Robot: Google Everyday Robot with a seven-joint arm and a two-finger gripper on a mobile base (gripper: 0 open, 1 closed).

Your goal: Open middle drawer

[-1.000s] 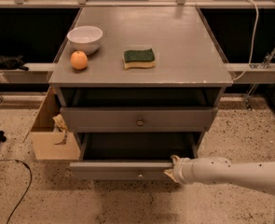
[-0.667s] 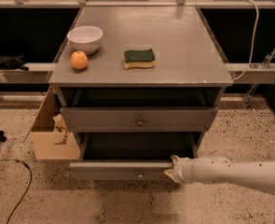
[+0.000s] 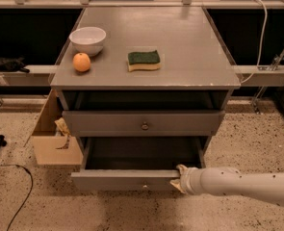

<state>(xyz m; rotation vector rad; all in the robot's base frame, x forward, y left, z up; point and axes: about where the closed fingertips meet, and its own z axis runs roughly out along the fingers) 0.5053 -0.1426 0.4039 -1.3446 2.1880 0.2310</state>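
The middle drawer (image 3: 117, 180) is a grey drawer with a small round knob (image 3: 145, 186) at its centre. It stands pulled well out of the grey cabinet, and its dark inside shows behind the front. My gripper (image 3: 179, 178), on a white arm coming in from the lower right, rests against the right end of this drawer's front at its top edge. The taller-fronted upper drawer (image 3: 108, 123) with its knob (image 3: 145, 125) sits above it, only slightly out. The lowest drawer is hidden under the pulled-out one.
On the cabinet top (image 3: 189, 47) stand a white bowl (image 3: 88, 39), an orange (image 3: 82, 62) and a green-and-yellow sponge (image 3: 144, 60). An open cardboard box (image 3: 52, 143) sits on the speckled floor left of the cabinet. A black cable (image 3: 16, 177) lies at the far left.
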